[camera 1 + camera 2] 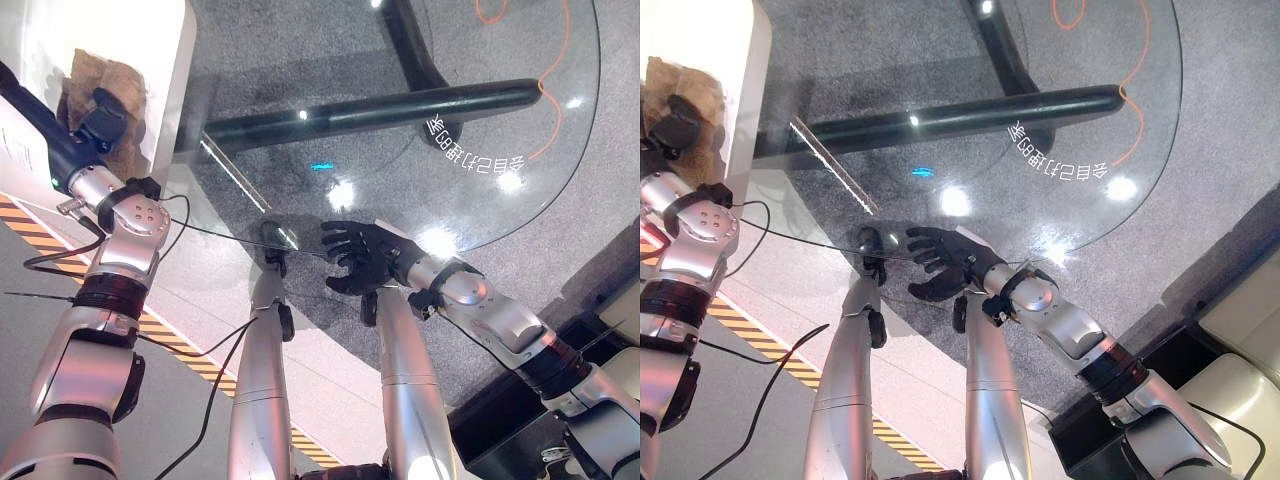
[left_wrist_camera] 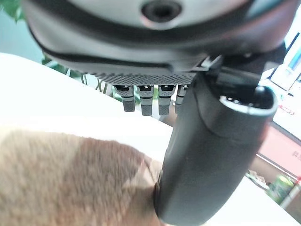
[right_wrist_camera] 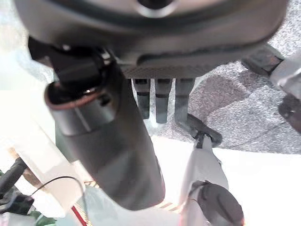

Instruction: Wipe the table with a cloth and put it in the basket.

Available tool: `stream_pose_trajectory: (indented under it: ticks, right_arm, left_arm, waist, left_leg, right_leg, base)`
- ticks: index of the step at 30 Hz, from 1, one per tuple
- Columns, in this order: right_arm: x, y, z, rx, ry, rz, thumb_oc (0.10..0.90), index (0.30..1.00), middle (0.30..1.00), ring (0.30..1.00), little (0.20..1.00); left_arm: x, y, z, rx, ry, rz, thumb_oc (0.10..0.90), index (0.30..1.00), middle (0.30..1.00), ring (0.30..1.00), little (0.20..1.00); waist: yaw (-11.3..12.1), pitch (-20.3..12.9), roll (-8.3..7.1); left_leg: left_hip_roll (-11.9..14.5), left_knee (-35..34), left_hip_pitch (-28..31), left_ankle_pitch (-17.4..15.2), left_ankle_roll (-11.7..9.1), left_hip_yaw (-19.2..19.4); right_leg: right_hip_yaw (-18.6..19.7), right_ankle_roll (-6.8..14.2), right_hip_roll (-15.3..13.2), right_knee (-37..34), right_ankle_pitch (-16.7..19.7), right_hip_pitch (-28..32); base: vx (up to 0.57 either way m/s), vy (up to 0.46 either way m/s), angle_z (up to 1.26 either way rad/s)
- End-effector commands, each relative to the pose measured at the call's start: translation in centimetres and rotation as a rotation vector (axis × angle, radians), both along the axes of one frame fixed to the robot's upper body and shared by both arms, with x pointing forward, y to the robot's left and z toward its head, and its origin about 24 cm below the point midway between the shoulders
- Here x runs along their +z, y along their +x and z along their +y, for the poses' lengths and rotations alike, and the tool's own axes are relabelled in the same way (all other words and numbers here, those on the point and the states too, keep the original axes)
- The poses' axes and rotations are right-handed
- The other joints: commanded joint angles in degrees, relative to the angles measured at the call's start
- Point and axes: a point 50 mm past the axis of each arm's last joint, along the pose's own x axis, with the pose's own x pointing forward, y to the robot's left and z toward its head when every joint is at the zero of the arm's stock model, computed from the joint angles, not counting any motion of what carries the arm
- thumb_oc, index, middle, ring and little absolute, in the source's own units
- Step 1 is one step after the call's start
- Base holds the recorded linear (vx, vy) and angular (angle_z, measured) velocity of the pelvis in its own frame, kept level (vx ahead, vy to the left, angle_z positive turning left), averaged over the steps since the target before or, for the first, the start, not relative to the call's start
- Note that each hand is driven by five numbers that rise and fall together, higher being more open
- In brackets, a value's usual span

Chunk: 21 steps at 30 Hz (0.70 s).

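A brown cloth (image 1: 122, 80) lies crumpled on a white tabletop (image 1: 110, 25) at the far left. My left hand (image 1: 103, 120) moves just above it, fingers straight and thumb (image 2: 211, 155) towards the cloth (image 2: 70, 179). My right hand (image 1: 365, 255) hovers at the near edge of the round glass table (image 1: 500, 130), fingers spread and relaxed with nothing in it. In the right wrist view its thumb (image 3: 110, 150) and fingers stand straight over grey carpet.
A dark table base bar (image 1: 380, 110) runs under the glass. An orange line (image 1: 560, 70) loops on the glass beyond. Yellow-black floor tape (image 1: 30, 230) runs at the left. White and dark furniture (image 1: 615, 330) stands at the lower right.
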Motion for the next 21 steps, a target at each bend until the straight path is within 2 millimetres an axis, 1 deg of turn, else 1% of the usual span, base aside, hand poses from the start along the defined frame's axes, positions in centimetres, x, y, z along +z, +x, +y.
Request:
stream_pose_trajectory:
  ticks: [1,5,9,10,12,15,17,19,20,21]
  right_arm:
    - [-1.1,-1.9,0.5,0.042,0.037,0.027,0.800,0.900,0.900,0.900,0.900]
    - [-1.8,-2.3,0.7,0.051,0.038,0.048,0.800,0.900,0.900,0.900,0.900]
    - [-2.7,-2.3,0.3,0.032,0.013,0.055,0.800,0.900,0.900,0.900,0.900]
    - [-2.8,-2.3,0.2,0.030,0.010,0.057,0.800,0.900,0.900,0.900,0.900]
    - [-3.4,-2.5,-0.6,0.021,-0.014,0.063,0.800,0.900,0.900,0.900,0.900]
    - [-3.8,-2.7,-0.9,0.012,-0.006,0.080,0.800,0.900,0.900,0.900,0.900]
    - [-4.1,-2.6,-1.0,0.005,-0.007,0.085,0.800,0.900,0.900,0.900,0.900]
    - [-4.6,-2.8,-1.2,-0.008,-0.012,0.093,0.800,0.900,0.900,0.900,0.900]
    - [-4.7,-2.8,-1.5,-0.013,-0.022,0.084,0.800,0.900,0.900,0.900,0.900]
    - [-5.0,-3.0,-1.8,-0.025,-0.026,0.085,0.800,0.900,0.900,0.900,0.900]
  left_arm:
    - [2.5,-3.0,3.6,0.229,0.041,-0.175,0.800,0.900,0.900,0.900,0.900]
    - [3.2,-3.5,4.4,0.221,0.047,-0.190,0.800,0.900,0.900,0.900,0.900]
    - [3.5,-4.1,5.3,0.199,0.063,-0.197,0.800,0.900,0.900,0.900,0.900]
    - [3.5,-4.2,5.3,0.197,0.064,-0.197,0.800,0.900,0.900,0.900,0.900]
    - [3.8,-4.4,5.3,0.168,0.073,-0.226,0.800,0.900,0.900,0.900,0.900]
    - [4.1,-4.5,5.1,0.138,0.087,-0.237,0.800,0.900,0.900,0.900,0.900]
    - [4.0,-4.4,4.9,0.089,0.095,-0.228,0.800,0.900,0.900,0.900,0.900]
    - [3.2,-4.2,4.7,0.045,0.115,-0.182,0.800,0.900,0.900,0.900,0.900]
    - [2.9,-4.2,4.6,0.014,0.128,-0.156,0.800,0.900,0.900,0.900,0.900]
    - [1.7,-4.2,4.2,-0.041,0.132,-0.119,0.800,0.900,0.900,0.900,0.900]
  waist:
    - [0.4,-1.0,-0.08]
    - [0.8,-1.0,0.02]
    - [1.2,-1.0,0.09]
    - [1.2,-1.0,0.12]
    - [1.3,-1.0,0.35]
    - [1.5,-1.0,0.43]
    - [1.9,-1.0,0.56]
    - [2.2,-1.0,0.74]
    - [2.2,-1.0,0.75]
    - [2.5,-1.0,0.77]
  left_leg:
    - [-4.7,7.2,2.4,-9.3,2.6,4.6]
    - [-4.8,6.4,6.5,-9.7,2.5,4.5]
    - [-5.3,5.2,11.3,-9.9,2.4,4.3]
    - [-5.4,5.1,11.8,-9.9,2.4,4.3]
    - [-5.5,4.0,15.0,-9.9,2.4,3.9]
    - [-5.6,3.2,17.3,-9.8,2.4,3.4]
    - [-5.9,2.0,19.5,-9.3,2.5,2.8]
    - [-5.9,1.4,22.2,-9.6,2.4,2.2]
    - [-6.0,0.6,23.1,-9.1,2.3,2.0]
    - [-6.1,-0.2,25.1,-8.9,2.2,1.6]
  right_leg:
    - [-1.0,1.9,2.4,-13.6,7.1,4.9]
    - [-1.3,2.0,2.1,-14.0,6.6,9.1]
    - [-2.0,2.2,1.6,-15.0,6.3,14.2]
    - [-2.0,2.2,1.6,-15.2,6.3,14.7]
    - [-1.9,2.3,1.4,-15.9,6.0,17.9]
    - [-2.0,2.3,1.3,-16.5,5.9,20.2]
    - [-2.2,2.3,1.4,-17.3,6.0,22.3]
    - [-2.3,2.4,1.5,-17.6,5.3,24.9]
    - [-2.3,2.4,1.5,-18.2,5.6,25.8]
    - [-2.3,2.5,1.6,-18.8,5.5,27.8]
  base:
    - [-0.04,-0.047,0.03]
    - [-0.04,-0.065,0.02]
    - [-0.05,-0.062,0.02]
    - [-0.05,-0.048,0.06]
    - [-0.03,-0.063,0.08]
    - [-0.03,-0.083,0.05]
    - [-0.07,-0.107,0.02]
    - [-0.05,-0.092,0.03]
    - [-0.06,-0.109,0.01]
    - [-0.07,-0.110,-0.01]
